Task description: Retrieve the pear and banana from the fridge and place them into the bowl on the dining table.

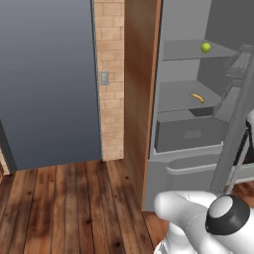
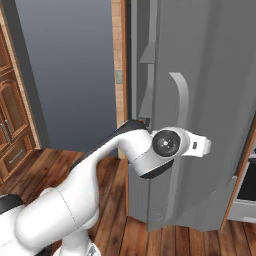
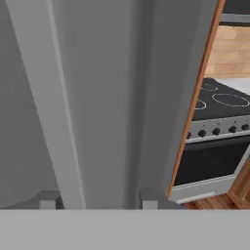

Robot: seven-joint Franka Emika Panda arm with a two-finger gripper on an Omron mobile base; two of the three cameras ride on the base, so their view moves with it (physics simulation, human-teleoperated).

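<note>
The arm fills the lower right of the left base view, cut off by the bottom edge, and sweeps from the lower left to the middle of the right base view, where its wrist lies against the fridge door beside the pale curved handle. In the hand view the gripper sits at the bottom centre: two grey fingertips stand well apart, one on each side of the pale bar that runs up the grey door face. Whether they press on that bar cannot be made out, since the tips are cut off low in the frame.

Beyond the arm in the left base view, the fridge stands open at the right of the frame, its door seen edge-on at the far right and partly cropped. The banana lies on the middle shelf, just above the drawer. The pear rests on the shelf above it, upper right.

At the right of the hand view, past the door's edge, an oven with a dark cooktop and a row of knobs is partly cut off by the frame. A brick pillar with a switch plate stands left of the fridge.
</note>
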